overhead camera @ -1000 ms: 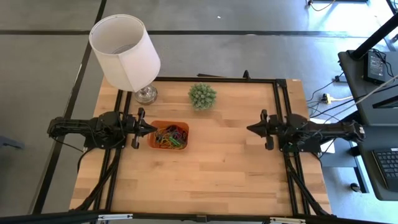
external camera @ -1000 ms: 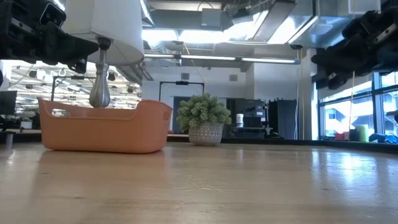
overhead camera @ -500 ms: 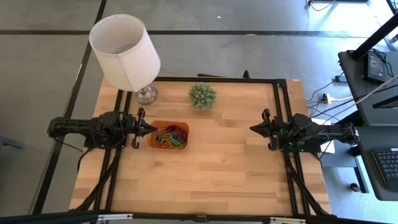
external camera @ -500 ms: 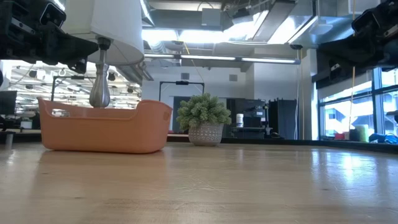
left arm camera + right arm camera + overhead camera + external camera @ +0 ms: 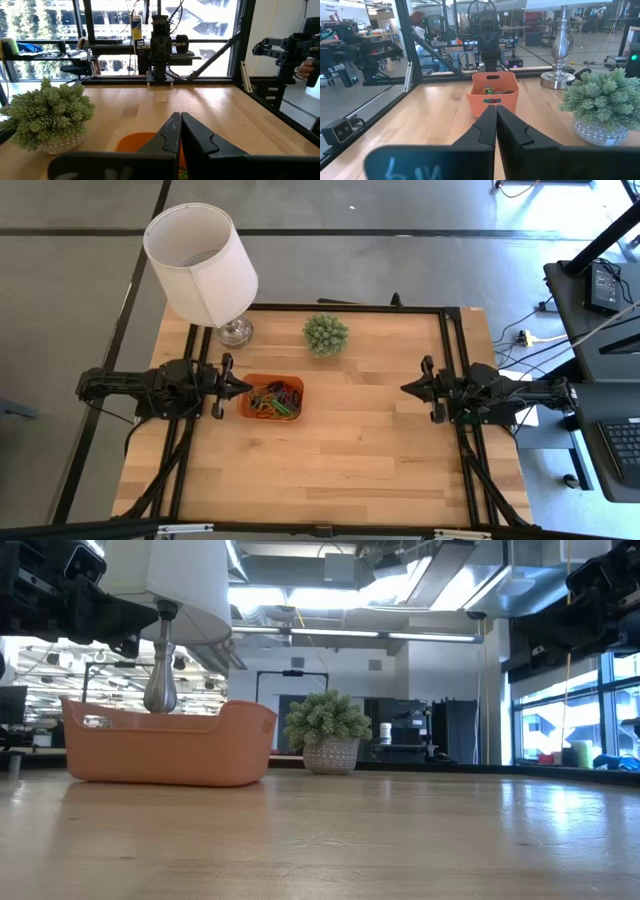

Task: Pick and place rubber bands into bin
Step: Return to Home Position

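Bin [image 5: 268,378]: held the rubber bands [image 5: 275,400]; I saw the left gripper [image 5: 243,388] closed at its edge.
Far side: right gripper [image 5: 405,388] closed, well apart.
Nearby: lamp [image 5: 200,260], potted plant [image 5: 326,334] beyond bin.

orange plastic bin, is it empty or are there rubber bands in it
Not empty: in the high view the small shallow orange plastic bin holds a tangle of thin coloured rubber bands; the right wrist view shows them too.

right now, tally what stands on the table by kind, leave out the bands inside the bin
bin: 1
lamp: 1
potted plant: 1
total: 3
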